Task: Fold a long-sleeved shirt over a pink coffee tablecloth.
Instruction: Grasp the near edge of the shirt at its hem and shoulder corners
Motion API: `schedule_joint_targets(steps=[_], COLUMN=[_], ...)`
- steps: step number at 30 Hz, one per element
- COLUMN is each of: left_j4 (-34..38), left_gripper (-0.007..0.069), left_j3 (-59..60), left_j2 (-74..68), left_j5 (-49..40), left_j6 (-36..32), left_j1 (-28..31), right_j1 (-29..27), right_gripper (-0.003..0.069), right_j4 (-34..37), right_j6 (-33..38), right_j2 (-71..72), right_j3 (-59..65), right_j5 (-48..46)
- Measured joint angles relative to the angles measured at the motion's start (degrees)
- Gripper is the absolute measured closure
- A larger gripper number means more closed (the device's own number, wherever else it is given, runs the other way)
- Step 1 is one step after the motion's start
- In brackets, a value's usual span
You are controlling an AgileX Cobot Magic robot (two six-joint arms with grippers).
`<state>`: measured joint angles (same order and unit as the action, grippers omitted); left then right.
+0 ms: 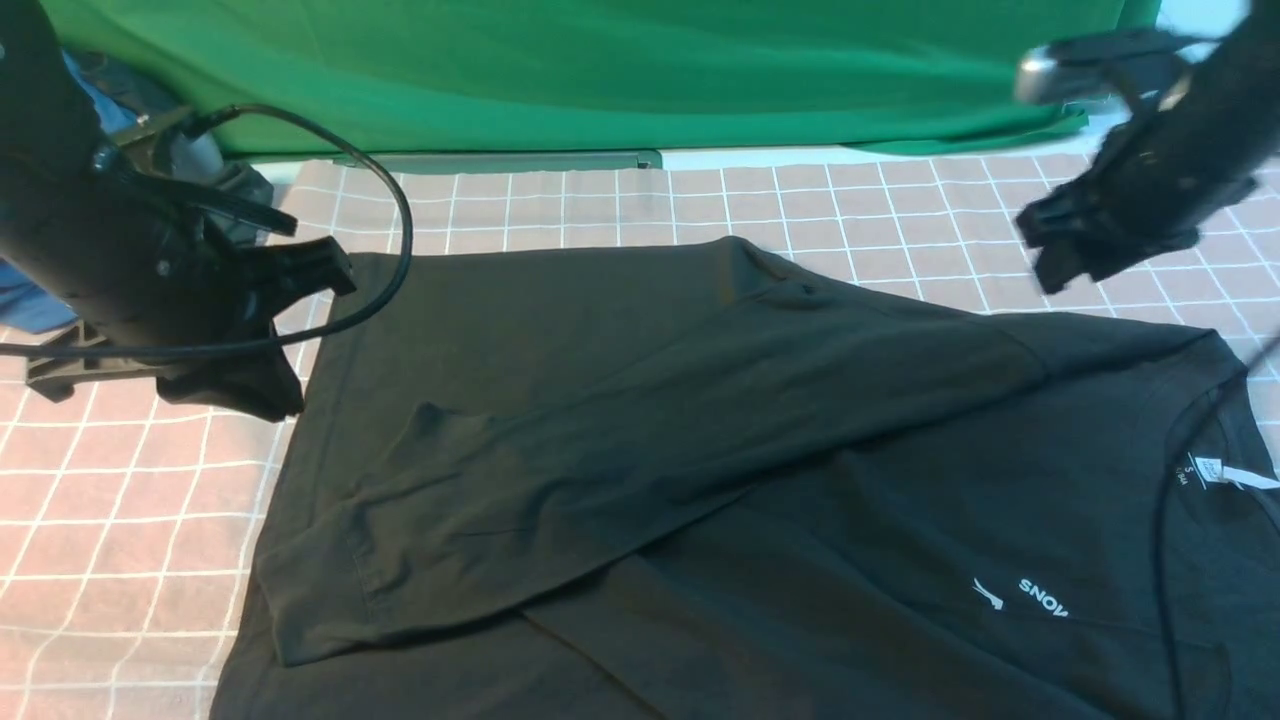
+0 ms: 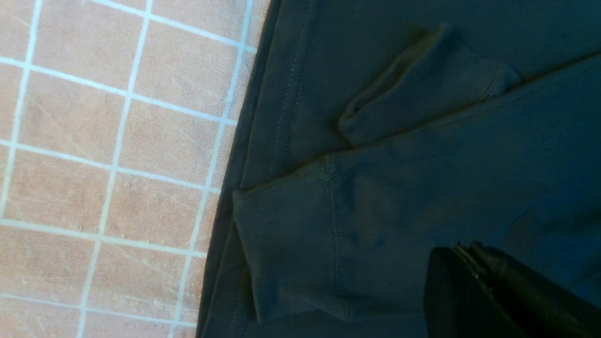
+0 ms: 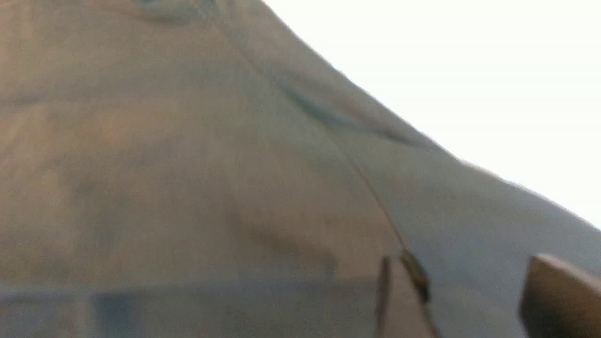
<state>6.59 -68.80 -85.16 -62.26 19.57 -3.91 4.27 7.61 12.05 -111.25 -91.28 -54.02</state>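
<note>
The long-sleeved shirt [image 1: 800, 480] lies flat on the pink coffee tablecloth [image 1: 120, 520], with its neck label at the right. One sleeve [image 1: 600, 450] is folded across the body, and its cuff [image 2: 291, 253] ends near the shirt's left edge. A second cuff [image 2: 422, 84] lies beside it in the left wrist view. My left gripper [image 1: 265, 395] hovers at that left edge with its jaws pressed together and no cloth between them [image 2: 465, 253]. My right gripper [image 1: 1075, 262] is raised at the far right, above the shoulder, blurred. Its jaws stand apart and empty [image 3: 474, 300].
A green cloth [image 1: 600, 70] hangs along the back. A blue garment [image 1: 30, 290] shows at the far left behind my left arm. A black cable [image 1: 400, 220] loops from that arm over the shirt's far left corner.
</note>
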Motion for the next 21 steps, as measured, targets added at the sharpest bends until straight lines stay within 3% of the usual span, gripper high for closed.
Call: schedule_joint_targets(steps=[2,4,12,15,17,19,21], left_j4=[0.0,0.0,-0.16,-0.18,-0.18,-0.18,-0.18], left_gripper=[0.0611,0.0611,0.0611,0.0611,0.0611,0.0611,0.0611], left_j3=[0.0,0.0,0.0,0.0,0.0,0.0,0.0], left_j2=[0.0,0.0,0.0,0.0,0.0,0.0,0.0], left_j5=[-0.19,-0.19,-0.14,0.07,0.48,0.94,1.21], left_j6=[-0.2,-0.26,-0.73,-0.94,-1.05,-1.3,-1.38], left_j1=[0.0,0.0,0.0,0.0,0.0,0.0,0.0], right_j1=[0.2,0.65,3.24,3.24,3.24,3.24,3.24], right_gripper=[0.0175,0.0148,0.0151,0.0305,0.0478,0.0584,0.0613], right_j4=[0.71,0.94,-0.09,-1.02,-1.31,-1.35,-1.35], right_j6=[0.21,0.78,4.68,4.77,4.92,5.26,5.72], right_j2=[-4.78,-7.68,-14.31,-14.78,-14.78,-14.83,-14.83], right_j3=[-3.65,-5.74,-7.76,-7.76,-7.87,-8.39,-9.13], right_j5=[-0.98,-1.71,-1.89,-0.67,0.17,0.55,0.43])
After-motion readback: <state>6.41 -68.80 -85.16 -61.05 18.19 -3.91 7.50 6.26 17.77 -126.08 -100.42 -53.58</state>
